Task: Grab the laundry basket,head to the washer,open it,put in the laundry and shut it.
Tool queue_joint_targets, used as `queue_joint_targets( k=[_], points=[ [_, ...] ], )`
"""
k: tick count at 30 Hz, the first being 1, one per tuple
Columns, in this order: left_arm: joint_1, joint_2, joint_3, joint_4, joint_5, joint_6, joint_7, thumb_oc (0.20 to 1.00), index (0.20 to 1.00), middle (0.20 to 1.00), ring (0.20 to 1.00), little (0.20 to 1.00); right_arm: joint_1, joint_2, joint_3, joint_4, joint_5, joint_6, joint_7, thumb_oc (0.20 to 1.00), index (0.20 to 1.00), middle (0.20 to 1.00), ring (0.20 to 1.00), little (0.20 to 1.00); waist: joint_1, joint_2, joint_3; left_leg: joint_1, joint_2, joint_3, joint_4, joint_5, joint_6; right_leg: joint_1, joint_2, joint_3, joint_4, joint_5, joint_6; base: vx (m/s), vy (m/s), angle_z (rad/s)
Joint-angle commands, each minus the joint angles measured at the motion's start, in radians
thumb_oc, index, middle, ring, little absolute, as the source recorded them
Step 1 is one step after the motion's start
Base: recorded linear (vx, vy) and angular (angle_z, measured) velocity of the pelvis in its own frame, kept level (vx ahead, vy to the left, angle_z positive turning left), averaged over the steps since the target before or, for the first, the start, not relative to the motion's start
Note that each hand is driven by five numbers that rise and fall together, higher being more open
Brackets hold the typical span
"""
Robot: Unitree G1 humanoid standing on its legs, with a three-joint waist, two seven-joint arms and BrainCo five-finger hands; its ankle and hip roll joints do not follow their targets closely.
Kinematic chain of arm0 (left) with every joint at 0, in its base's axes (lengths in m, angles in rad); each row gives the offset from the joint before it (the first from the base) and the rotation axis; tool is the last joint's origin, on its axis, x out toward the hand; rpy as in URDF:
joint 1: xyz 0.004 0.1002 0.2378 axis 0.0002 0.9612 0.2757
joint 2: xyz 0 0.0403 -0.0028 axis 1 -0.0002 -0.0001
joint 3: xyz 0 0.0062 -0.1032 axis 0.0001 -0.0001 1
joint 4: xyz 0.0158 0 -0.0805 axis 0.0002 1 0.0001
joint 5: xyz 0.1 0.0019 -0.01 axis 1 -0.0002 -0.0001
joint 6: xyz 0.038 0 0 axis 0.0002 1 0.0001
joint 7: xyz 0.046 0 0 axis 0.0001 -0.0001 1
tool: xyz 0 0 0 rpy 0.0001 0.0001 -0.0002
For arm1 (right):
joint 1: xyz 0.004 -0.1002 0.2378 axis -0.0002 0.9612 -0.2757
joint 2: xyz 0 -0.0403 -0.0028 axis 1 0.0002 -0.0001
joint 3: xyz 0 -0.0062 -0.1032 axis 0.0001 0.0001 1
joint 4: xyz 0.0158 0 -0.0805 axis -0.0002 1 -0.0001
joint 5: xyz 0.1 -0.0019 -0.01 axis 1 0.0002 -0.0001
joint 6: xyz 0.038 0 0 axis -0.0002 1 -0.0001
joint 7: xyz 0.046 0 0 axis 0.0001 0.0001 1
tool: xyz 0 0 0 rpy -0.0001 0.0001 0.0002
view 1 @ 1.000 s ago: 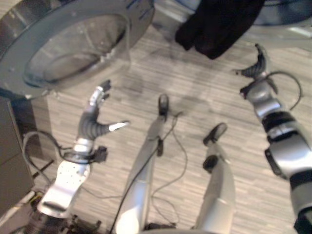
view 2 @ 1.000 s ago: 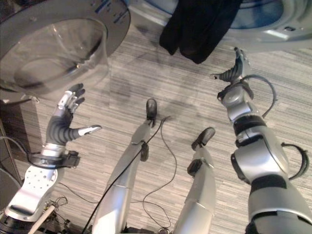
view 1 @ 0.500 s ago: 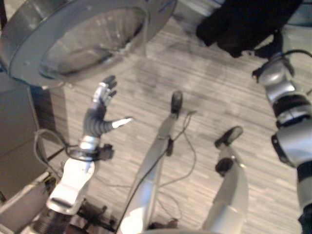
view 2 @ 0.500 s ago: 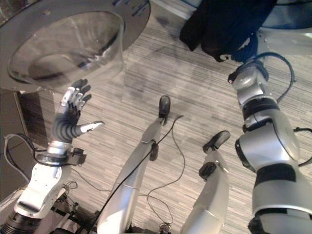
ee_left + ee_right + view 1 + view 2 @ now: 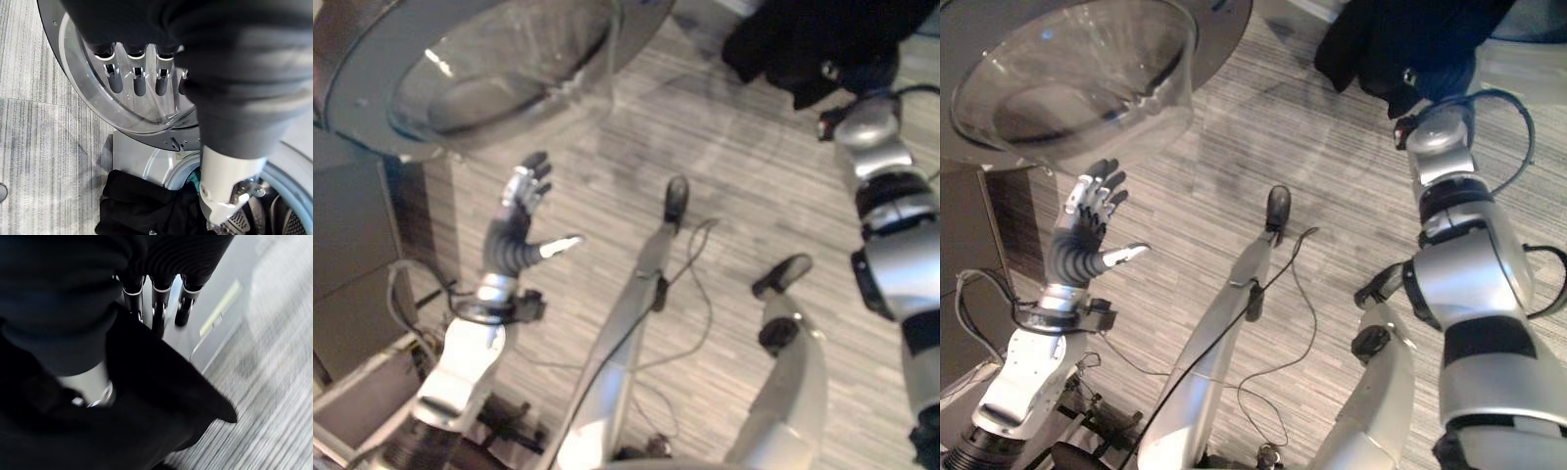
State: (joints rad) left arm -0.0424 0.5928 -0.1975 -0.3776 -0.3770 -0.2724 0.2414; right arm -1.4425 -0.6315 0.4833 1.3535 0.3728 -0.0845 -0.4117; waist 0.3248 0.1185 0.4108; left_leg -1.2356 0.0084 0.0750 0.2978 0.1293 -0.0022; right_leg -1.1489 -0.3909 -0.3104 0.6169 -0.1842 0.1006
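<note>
The left robot hand (image 5: 1087, 220) is raised with its silver dark-tipped fingers (image 5: 136, 78) straight and spread and the thumb held out to the side, so it is released and carries nothing. Just above and beyond this robot hand hangs the round grey washer door with a clear bowl-shaped glass window (image 5: 1087, 83), which stands swung open; the fingertips are near its lower rim but I cannot tell if they touch it. In the left wrist view, past the fingers, the same glass window is seen, and further beyond it the round opening of the grey washer drum (image 5: 274, 196) with a light blue rim. The black crumpled piece of laundry cloth (image 5: 822, 44) hangs over the lower edge of this opening, partly inside and partly outside. The right robot hand (image 5: 156, 298) reaches up to this black cloth; in its wrist view the fingers look rather straight, lying against the grey front panel of the washer (image 5: 215, 308) with the cloth just beside and in front of them, but the thumb is hidden by the dark fabric, so I cannot tell if it is grasping the cloth. Below both robot hands lies the light striped wooden floor (image 5: 724, 186)
</note>
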Motion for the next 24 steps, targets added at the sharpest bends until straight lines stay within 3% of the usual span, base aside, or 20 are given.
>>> queue_joint_targets(
  k=[1, 8, 14, 15, 17, 20, 22, 23, 24],
  points=[
    [-0.017, -0.034, -0.005, -0.011, -0.016, -0.038, 0.028, 1.0, 1.0, 1.0, 1.0, 1.0, -0.054, 0.038, 0.045, -0.053, 0.103, -0.093, -0.014, 0.2, 0.2, 0.2, 0.2, 0.2, 0.024, 0.049, -0.025, -0.023, -0.018, 0.005, 0.101, -0.159, 0.016, 0.119, 0.064, -0.006, -0.03, -0.066, -0.003, -0.01, 0.001, 0.03],
    [-0.036, -0.026, -0.005, 0.006, -0.008, -0.034, 0.034, 1.0, 1.0, 1.0, 1.0, 1.0, -0.014, 0.083, -0.023, -0.181, 0.187, -0.141, -0.025, 0.2, 0.2, 0.2, 0.2, 0.2, 0.014, 0.038, -0.024, 0.006, -0.014, 0.0, 0.092, -0.156, 0.016, 0.152, 0.074, -0.013, -0.045, -0.06, -0.007, 0.0, 0.0, 0.0],
    [-0.05, -0.026, 0.001, 0.025, 0.006, -0.028, 0.037, 1.0, 1.0, 1.0, 1.0, 1.0, 0.058, 0.075, -0.124, -0.49, 0.218, -0.231, -0.085, 0.2, 0.2, 0.2, 0.2, 0.2, -0.006, 0.014, -0.026, 0.046, -0.007, -0.002, 0.068, -0.145, 0.008, 0.205, 0.086, -0.025, -0.086, -0.049, -0.009, -0.01, -0.005, 0.0],
    [-0.046, -0.022, 0.0, 0.029, 0.008, -0.025, 0.036, 1.0, 1.0, 1.0, 1.0, 1.0, 0.104, 0.083, -0.185, -0.64, 0.201, -0.269, -0.119, 0.2, 0.2, 0.2, 0.2, 0.2, -0.018, 0.005, -0.027, 0.067, -0.006, -0.006, 0.057, -0.143, 0.007, 0.233, 0.091, -0.03, -0.106, -0.043, -0.008, 0.0, 0.0, 0.0],
    [-0.043, -0.016, -0.002, 0.029, 0.007, -0.025, 0.035, 1.0, 1.0, 1.0, 1.0, 1.0, 0.123, 0.086, -0.196, -0.662, 0.189, -0.263, -0.13, 0.2, 0.2, 0.2, 0.2, 0.2, -0.017, 0.002, -0.027, 0.073, -0.006, -0.007, 0.054, -0.142, 0.007, 0.241, 0.092, -0.032, -0.11, -0.041, -0.008, 0.0, 0.0, 0.0],
    [-0.017, 0.022, -0.016, 0.019, -0.022, -0.034, 0.024, 1.0, 1.0, 1.0, 1.0, 1.0, 0.082, 0.071, -0.304, -0.805, 0.116, -0.323, -0.249, 0.2, 0.2, 0.2, 0.2, 0.2, -0.017, -0.011, -0.049, 0.105, -0.013, -0.019, 0.029, -0.132, 0.001, 0.301, 0.095, -0.054, -0.158, -0.033, -0.004, -0.01, -0.041, -0.03],
    [-0.014, 0.032, -0.019, 0.014, -0.032, -0.035, 0.024, 1.0, 1.0, 1.0, 1.0, 1.0, 0.045, 0.05, -0.31, -0.792, 0.082, -0.316, -0.294, 0.2, 0.2, 0.2, 0.2, 0.2, -0.01, -0.011, -0.054, 0.113, -0.018, -0.025, 0.016, -0.126, -0.002, 0.314, 0.097, -0.061, -0.171, -0.031, -0.003, 0.01, -0.035, -0.02],
    [0.003, 0.043, -0.024, 0.009, -0.049, -0.041, 0.02, 1.0, 1.0, 1.0, 1.0, 1.0, -0.025, -0.018, -0.29, -0.725, 0.021, -0.271, -0.368, 0.2, 0.2, 0.2, 0.2, 0.2, 0.007, -0.013, -0.07, 0.125, -0.026, -0.036, 0.003, -0.119, -0.007, 0.329, 0.094, -0.068, -0.178, -0.033, -0.002, 0.01, -0.036, 0.03],
    [0.001, 0.043, -0.025, 0.006, -0.051, -0.041, 0.019, 1.0, 1.0, 1.0, 1.0, 1.0, -0.037, -0.021, -0.284, -0.716, 0.019, -0.269, -0.373, 0.2, 0.2, 0.2, 0.2, 0.2, 0.008, -0.01, -0.068, 0.126, -0.026, -0.037, 0.001, -0.118, -0.008, 0.33, 0.094, -0.069, -0.179, -0.033, -0.002, 0.01, -0.024, 0.05]
  ],
)
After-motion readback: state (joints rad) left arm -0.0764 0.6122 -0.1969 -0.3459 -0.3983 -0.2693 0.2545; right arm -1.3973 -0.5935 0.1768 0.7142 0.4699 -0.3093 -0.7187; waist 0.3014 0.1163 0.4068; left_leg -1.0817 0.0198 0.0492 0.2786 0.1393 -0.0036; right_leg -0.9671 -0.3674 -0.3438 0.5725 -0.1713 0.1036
